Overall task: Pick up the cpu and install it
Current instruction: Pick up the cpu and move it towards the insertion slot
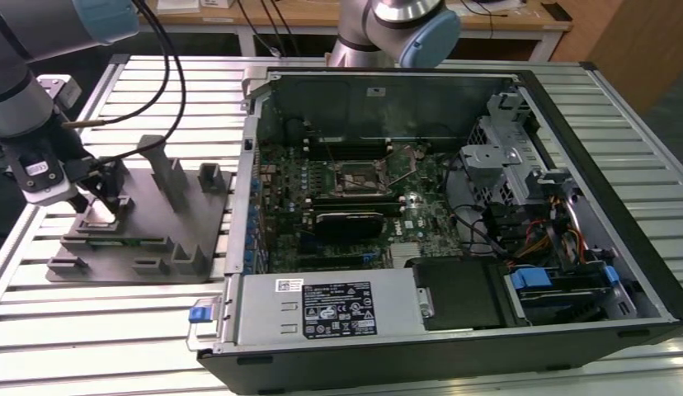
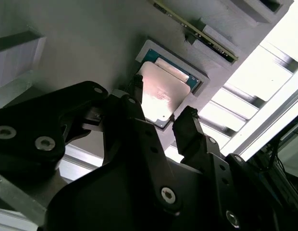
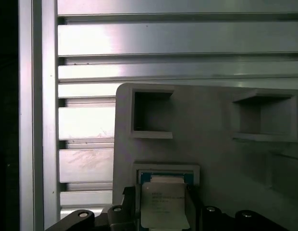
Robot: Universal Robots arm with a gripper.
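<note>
Both fingers (image 2: pixel 188 124) of the claw (image 2: pixel 161 99) are open around the cpu (image 2: pixel 163 86), its print unreadable, on the grey fixture (image 1: pixel 154 247).

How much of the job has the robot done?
It is only at the start. Done: the claw is down at the cpu on the grey fixture. In hand: the pick-up, though it doesn't grip yet. Left: the cpu is not yet in the computer's socket.
</note>
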